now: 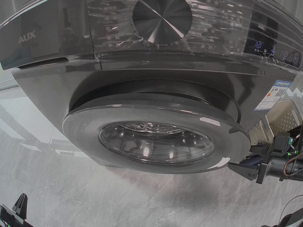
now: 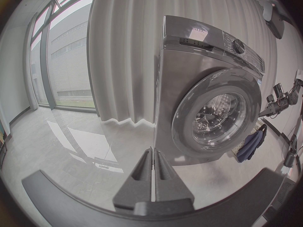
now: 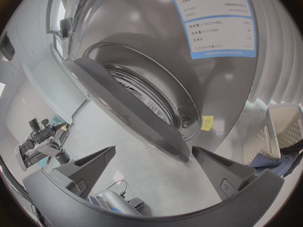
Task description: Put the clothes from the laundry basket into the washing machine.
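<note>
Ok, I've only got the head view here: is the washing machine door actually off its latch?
Observer: Yes. The right wrist view shows the door ajar, with the drum opening visible behind it.
Operator: Where are the right fingers?
Observer: The right gripper is open, with the door's free edge between its fingers.
Operator: And the left?
Observer: The left gripper is shut on nothing, low and apart from the washing machine.

Pale grey marble-look tile floor (image 1: pixel 126 193), glossy, thin grout lines. White pleated curtain (image 2: pixel 126 57) hangs full height down to floor. Beside curtain, tall dark-framed window (image 2: pixel 68 63); grey building (image 2: pixel 71 76) and strip of grass outside. White wall (image 2: pixel 14 79) adjoins window. Bright daylight patch (image 2: pixel 91 145) on floor near window
</note>
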Controlling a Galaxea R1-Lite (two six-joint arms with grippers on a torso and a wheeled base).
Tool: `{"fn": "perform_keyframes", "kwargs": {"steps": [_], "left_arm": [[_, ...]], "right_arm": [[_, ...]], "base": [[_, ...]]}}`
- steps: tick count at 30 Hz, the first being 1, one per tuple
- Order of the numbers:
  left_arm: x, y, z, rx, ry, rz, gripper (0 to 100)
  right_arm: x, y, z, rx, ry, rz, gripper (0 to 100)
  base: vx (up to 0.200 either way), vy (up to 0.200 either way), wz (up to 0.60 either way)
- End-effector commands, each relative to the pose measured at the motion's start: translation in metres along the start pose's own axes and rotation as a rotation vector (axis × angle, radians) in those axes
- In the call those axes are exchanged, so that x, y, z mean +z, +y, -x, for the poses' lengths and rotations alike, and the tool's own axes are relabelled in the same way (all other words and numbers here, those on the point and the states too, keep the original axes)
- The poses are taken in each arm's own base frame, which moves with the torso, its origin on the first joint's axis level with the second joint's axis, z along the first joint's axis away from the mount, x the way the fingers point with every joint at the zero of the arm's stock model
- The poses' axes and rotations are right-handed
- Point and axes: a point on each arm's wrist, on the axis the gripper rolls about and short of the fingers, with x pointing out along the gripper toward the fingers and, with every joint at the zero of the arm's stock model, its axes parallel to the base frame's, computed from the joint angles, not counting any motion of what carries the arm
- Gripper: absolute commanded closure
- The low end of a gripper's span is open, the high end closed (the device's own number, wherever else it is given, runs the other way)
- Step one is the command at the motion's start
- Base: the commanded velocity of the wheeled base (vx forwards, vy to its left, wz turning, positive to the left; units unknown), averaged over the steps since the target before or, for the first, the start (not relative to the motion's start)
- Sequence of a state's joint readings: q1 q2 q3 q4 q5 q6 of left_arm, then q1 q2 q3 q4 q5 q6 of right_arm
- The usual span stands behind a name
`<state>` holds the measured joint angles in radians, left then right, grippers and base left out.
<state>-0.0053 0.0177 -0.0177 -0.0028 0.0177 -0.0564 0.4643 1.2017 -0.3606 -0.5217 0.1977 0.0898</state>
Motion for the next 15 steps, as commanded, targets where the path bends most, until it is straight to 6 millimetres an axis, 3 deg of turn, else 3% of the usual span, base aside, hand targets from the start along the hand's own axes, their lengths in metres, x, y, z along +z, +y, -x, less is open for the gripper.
{"fn": "perform_keyframes", "kwargs": {"steps": [1, 6, 11, 15], "left_arm": [[-0.005, 0.000, 0.000, 0.000, 0.004, 0.000, 100], [-0.005, 0.000, 0.000, 0.002, 0.004, 0.000, 100], [-0.005, 0.000, 0.000, 0.000, 0.004, 0.000, 100], [-0.005, 0.000, 0.000, 0.000, 0.004, 0.000, 100]], "right_arm": [[0.002, -0.003, -0.019, 0.004, 0.046, -0.006, 0], [-0.006, 0.000, -0.015, 0.017, 0.067, -0.005, 0], [-0.020, 0.006, 0.010, 0.039, 0.050, 0.008, 0], [-0.018, 0.003, 0.007, 0.017, 0.045, 0.000, 0]], "base": [[0.000, 0.000, 0.00], [0.000, 0.000, 0.00], [0.000, 0.000, 0.00], [0.000, 0.000, 0.00]]}}
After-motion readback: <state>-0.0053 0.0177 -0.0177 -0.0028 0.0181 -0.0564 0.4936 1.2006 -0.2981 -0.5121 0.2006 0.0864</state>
